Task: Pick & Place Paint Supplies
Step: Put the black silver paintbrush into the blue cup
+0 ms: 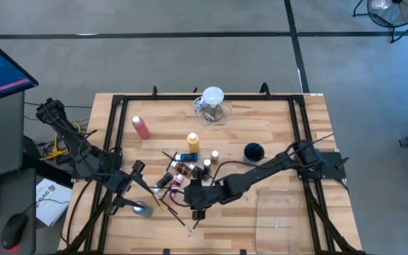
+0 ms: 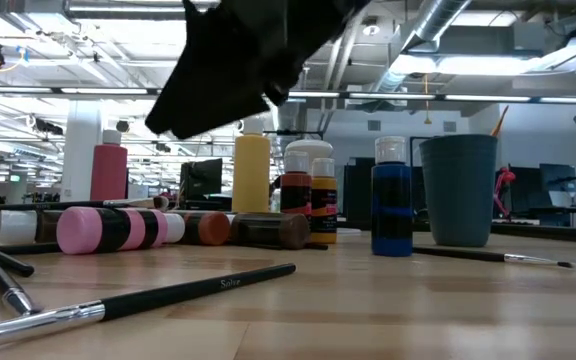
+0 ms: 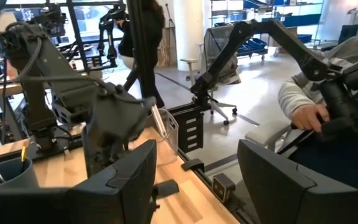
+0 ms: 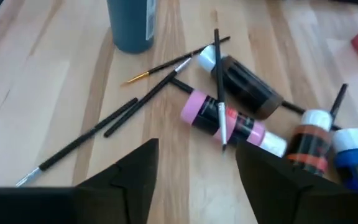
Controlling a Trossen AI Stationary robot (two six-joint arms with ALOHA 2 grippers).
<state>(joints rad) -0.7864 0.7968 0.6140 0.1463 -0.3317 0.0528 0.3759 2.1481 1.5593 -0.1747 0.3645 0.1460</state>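
While the left pincer (image 1: 137,167) waits parted beside the bottles (image 1: 180,172), the right pincer (image 1: 197,212) hangs released, empty, above brushes (image 4: 127,113).

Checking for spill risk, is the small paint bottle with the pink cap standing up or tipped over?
Tipped over. The pink-capped paint bottle lies on its side on the wooden table, a thin dark paintbrush across it.

Blue-capped bottle (image 4: 355,163) cut by edge
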